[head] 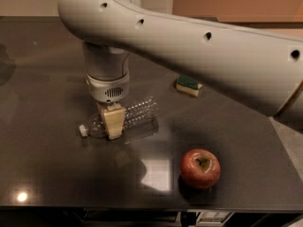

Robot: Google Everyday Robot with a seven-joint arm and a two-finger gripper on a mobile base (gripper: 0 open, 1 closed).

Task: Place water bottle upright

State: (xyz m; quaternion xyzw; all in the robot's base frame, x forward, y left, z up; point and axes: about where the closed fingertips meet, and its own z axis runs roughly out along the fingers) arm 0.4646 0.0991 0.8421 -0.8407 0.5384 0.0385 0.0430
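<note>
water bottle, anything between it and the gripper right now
Nothing visible. The gripper is right over the water bottle, which lies on its side; the sponge and apple sit apart from it.

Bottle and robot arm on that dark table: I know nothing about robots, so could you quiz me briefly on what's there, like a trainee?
1. True or false: the bottle stands upright on the table.
2. Which thing lies nearest the table's front edge? A sponge, B apple, C bottle.
3. Fill in: the gripper is down at the middle of the ____.

Key: 1 false, it lies on its side, with its cap toward the left of the picture. 2 B. 3 bottle.
</note>
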